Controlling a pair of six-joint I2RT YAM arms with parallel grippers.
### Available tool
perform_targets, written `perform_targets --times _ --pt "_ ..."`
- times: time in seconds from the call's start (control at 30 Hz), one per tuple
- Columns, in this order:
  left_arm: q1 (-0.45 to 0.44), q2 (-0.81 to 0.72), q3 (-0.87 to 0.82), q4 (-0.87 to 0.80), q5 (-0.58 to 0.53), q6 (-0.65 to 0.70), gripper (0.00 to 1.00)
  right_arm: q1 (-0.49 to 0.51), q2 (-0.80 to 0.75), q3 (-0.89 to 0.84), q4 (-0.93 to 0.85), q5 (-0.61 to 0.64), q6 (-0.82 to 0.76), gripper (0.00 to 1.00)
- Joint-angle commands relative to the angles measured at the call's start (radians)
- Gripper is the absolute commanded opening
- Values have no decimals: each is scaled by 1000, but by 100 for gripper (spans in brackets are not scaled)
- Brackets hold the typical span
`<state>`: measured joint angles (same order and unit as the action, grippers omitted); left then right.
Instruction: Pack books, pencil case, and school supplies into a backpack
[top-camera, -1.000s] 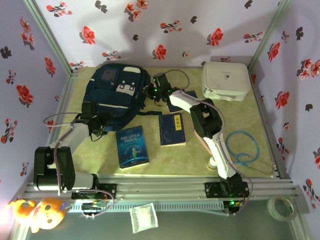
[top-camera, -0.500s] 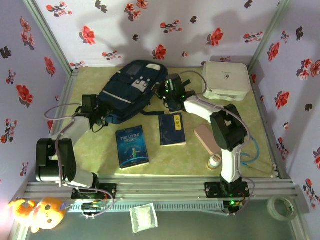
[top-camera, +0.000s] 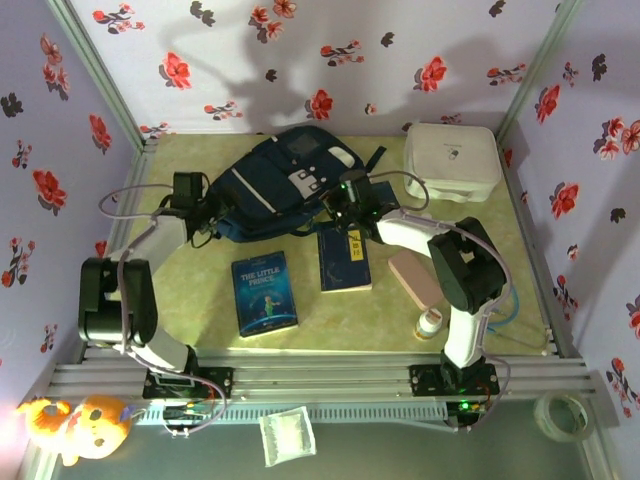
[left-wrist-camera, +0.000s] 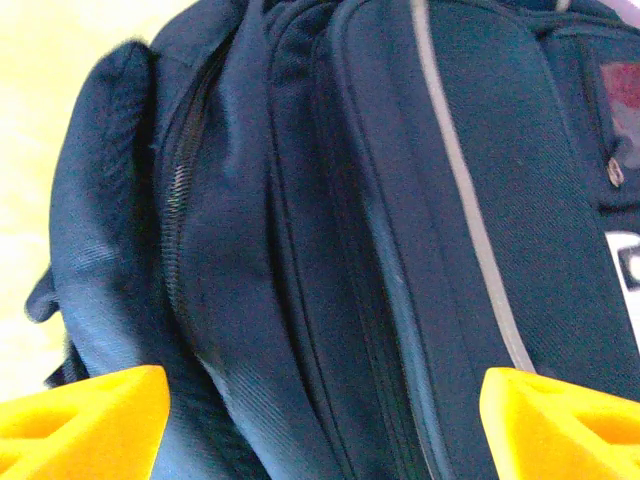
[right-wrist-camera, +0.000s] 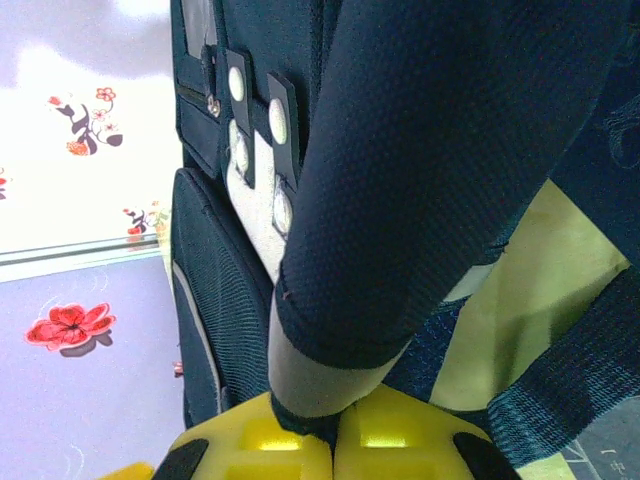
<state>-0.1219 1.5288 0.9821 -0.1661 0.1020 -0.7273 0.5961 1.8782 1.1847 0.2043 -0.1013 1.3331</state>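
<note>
At the back of the desk (top-camera: 200, 310), sprawled front-up: backpack (top-camera: 275, 185), soft and floppy, likely to sag and fold if raised; right end effector (top-camera: 343, 197) clamped shut on its padded strap (right-wrist-camera: 420, 180), a sounder hold than slack cloth; left end effector (top-camera: 208, 214) spread wide beside the bag's zipper, gripping nothing; flat on the desk, Little Prince book (top-camera: 264, 292) and pencil case (top-camera: 415, 278), thin, light, best pinched at an edge.

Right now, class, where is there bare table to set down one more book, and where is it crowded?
Free: between the left arm and The Little Prince; the near strip below both books. Crowded: where backpack, right fingers and labelled book meet.
</note>
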Motion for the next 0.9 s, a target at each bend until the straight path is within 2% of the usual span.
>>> perform_targets --times 0.0,0.13,0.23,0.33,0.47,0.53,0.63,0.7,0.77,0.87 --pt "-44 -142 6 -123 -79 114 83 17 -33 84 27 27 46 0" --pt "-146 -244 -30 -208 -135 126 82 20 -32 122 12 58 80 0" --pt "-265 -281 -60 -193 -162 127 73 24 -24 134 40 56 109 0" --pt "-384 -256 -69 -138 -160 146 61 29 -24 146 47 50 125 0" --pt "-492 -171 -64 -31 -160 201 58 32 -23 160 64 31 123 0" --pt "-509 -123 -58 23 -131 219 55 33 -22 162 86 15 128 0" --pt "-517 -49 -25 57 -96 251 44 33 -23 165 107 -12 136 0" --pt "-518 -22 -23 106 -93 270 41 33 -27 159 126 -24 144 0" --pt "-510 -14 -72 241 -93 288 35 33 -35 146 132 -27 154 0" --pt "-470 8 -95 354 -86 277 33 33 -52 127 133 -27 159 0"
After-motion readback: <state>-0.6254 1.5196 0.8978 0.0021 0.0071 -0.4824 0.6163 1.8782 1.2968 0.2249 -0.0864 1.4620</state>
